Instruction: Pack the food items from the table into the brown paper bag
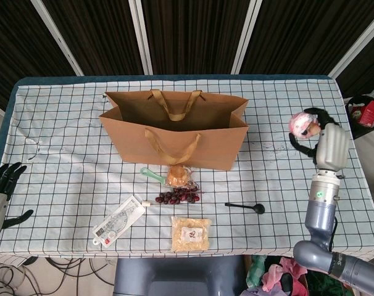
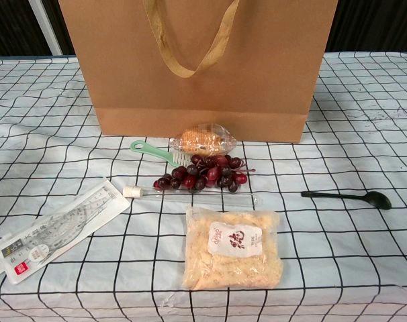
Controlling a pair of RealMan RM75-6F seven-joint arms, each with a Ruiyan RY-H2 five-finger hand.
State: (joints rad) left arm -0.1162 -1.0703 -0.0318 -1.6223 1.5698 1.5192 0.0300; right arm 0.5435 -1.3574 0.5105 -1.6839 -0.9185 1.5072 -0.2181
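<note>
- Pink donut [image 1: 302,124] gripped in right hand [image 1: 319,135], raised right of the brown paper bag [image 1: 174,129], above the surface [image 1: 286,172].
- Left hand [image 1: 2,185] far left of bag, above the surface, fingers spread, holding nothing.
- Grapes [image 2: 202,172], wrapped bread [image 2: 202,140], snack packet [image 2: 233,247], black spoon [image 2: 348,197] lie in front of bag.

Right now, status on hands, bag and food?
Right robot hand holds pink cake aloft, right of the bag. Left robot hand idle, open. Grapes, bread, pasta packet unpacked.

Bright even overhead light, soft faint shadows, sharp focus, dark background, no glare
</note>
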